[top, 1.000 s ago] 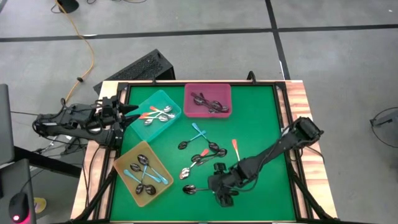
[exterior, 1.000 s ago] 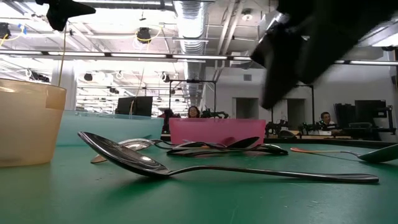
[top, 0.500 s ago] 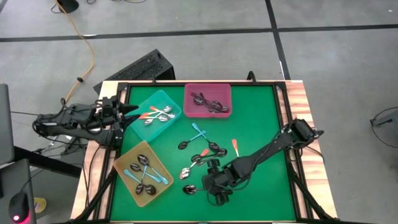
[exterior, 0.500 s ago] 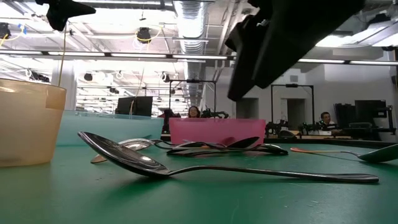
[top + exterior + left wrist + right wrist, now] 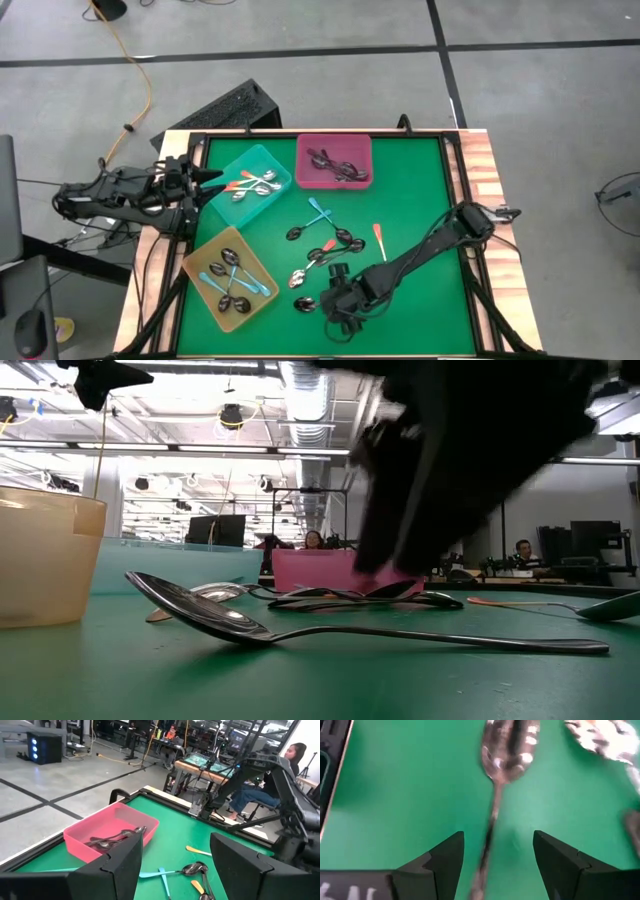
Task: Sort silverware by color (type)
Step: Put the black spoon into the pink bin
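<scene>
1. Green felt covers the table (image 5: 420, 200) in the high view. My right gripper (image 5: 338, 305) hangs low over the near middle, just beside the all-dark metal spoon (image 5: 305, 303) lying alone there. The loose pile of blue-, orange- and dark-handled spoons (image 5: 325, 245) sits just beyond it. I judge the main risk to be the arm's wrist sweeping into that pile on the way down. The yellow plastic tray (image 5: 200, 262) and the near table edge are both close, so there is little room to that side. The open felt towards the right is my free space. The left gripper (image 5: 205, 180) waits at the table's left edge by the teal plastic tray (image 5: 270, 160). The pink plastic tray (image 5: 362, 148) at the far side holds the other dark spoons.

2. In the low view, the dark spoon (image 5: 230, 622) lies flat with its bowl raised. The right arm looms right behind it. A flat handle on felt could slide or pivot if only one finger lands on it.

3. In the left wrist view, the left claw stands wide and empty. It looks over the pink tray (image 5: 80, 832).

4. In the right wrist view, the right claw is wide and holding nothing. The spoon's handle (image 5: 490, 825) runs between the fingers. It looks slightly off-centre, so I might pinch it askew.
</scene>
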